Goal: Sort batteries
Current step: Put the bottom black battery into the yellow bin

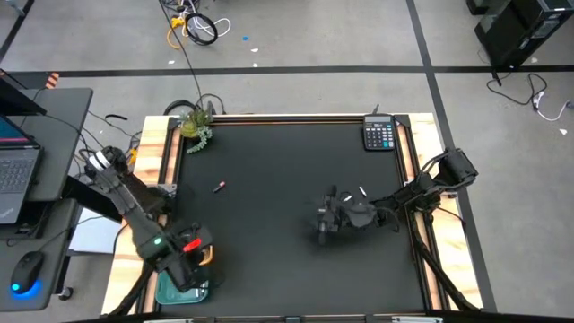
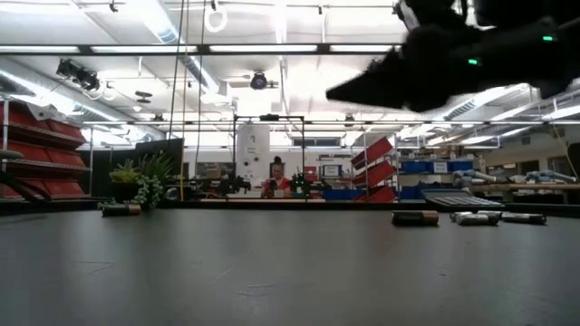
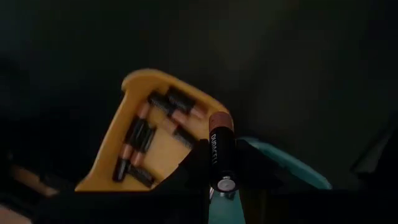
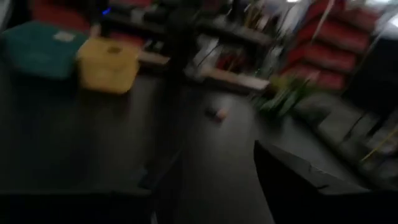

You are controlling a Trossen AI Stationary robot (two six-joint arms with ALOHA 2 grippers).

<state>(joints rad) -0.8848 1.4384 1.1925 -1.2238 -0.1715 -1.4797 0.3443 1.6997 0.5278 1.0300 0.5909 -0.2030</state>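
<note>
Right now our left gripper (image 3: 217,186) is clamped on a dark battery (image 3: 222,152) with a copper end, hovering above the yellow bin (image 3: 155,140) of matching batteries beside the teal bin (image 3: 292,171). Farther out, our right gripper (image 1: 325,222) hangs mid-table, fingers apart, holding nothing. One battery (image 1: 218,187) lies off to the left, a few more lie near that gripper, and the calculator (image 1: 379,135) sits at the far edge.

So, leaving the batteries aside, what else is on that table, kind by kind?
Bins: 2, a yellow bin and a teal bin
Calculator: 1
Small plant: 1
Total: 4
</note>
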